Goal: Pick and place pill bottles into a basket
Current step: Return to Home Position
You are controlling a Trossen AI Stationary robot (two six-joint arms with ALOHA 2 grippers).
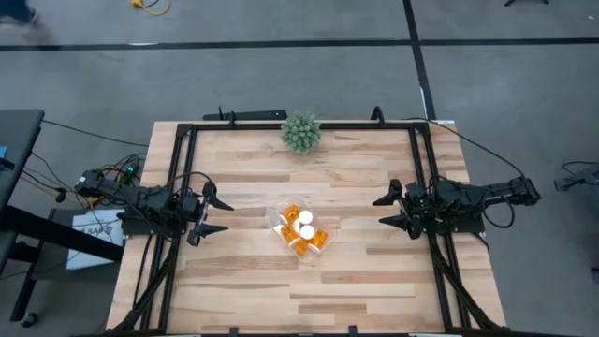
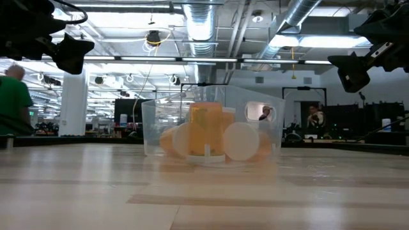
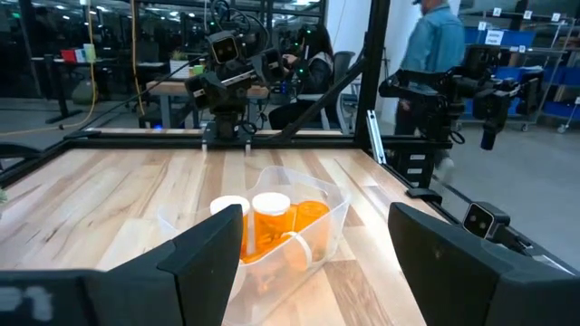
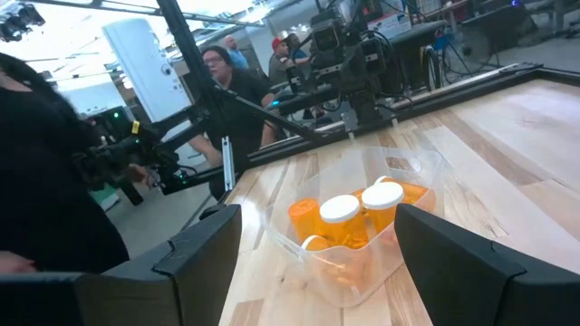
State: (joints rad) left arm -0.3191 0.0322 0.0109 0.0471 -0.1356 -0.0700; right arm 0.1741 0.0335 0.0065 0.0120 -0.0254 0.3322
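The clear plastic basket [image 1: 300, 230] stands on the table's middle. Several orange pill bottles [image 1: 306, 234] with white caps sit inside it, some upright, some lying. The basket also shows in the low view [image 2: 211, 128], in the left wrist view [image 3: 299, 226] and in the right wrist view [image 4: 362, 226]. My left gripper [image 1: 211, 212] is open and empty, left of the basket and above the table. My right gripper [image 1: 391, 211] is open and empty, right of the basket and above the table.
A spiky green ball-shaped plant [image 1: 301, 132] stands near the table's far edge. A black metal frame [image 1: 178, 168] runs along the table's sides. People show in the room beyond the table. Bare wood [image 1: 281, 290] lies between the basket and the near edge.
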